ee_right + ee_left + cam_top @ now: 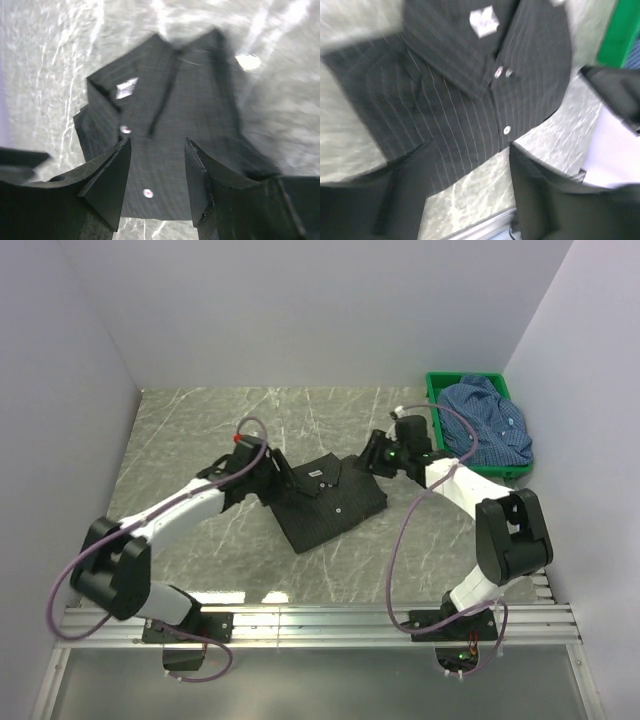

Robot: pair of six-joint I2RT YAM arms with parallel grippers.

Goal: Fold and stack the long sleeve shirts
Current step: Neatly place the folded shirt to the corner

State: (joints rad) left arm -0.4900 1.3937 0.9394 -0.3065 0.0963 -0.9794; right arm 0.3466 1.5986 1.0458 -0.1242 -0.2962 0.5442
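Two sets of fingers apart, nothing held: left gripper [279, 474] and right gripper [372, 457] flank folded black shirt [335, 503]; blue shirt [487, 425] in green crate [434, 400].

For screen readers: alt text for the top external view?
A folded black pinstriped shirt lies on the grey marbled table between the open left end effector and right end effector; a blue checked shirt fills the green plastic crate.

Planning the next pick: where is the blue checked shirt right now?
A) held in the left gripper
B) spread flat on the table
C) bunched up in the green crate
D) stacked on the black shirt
C: the blue shirt lies crumpled inside the green crate at the far right, and nothing lies on the black shirt.
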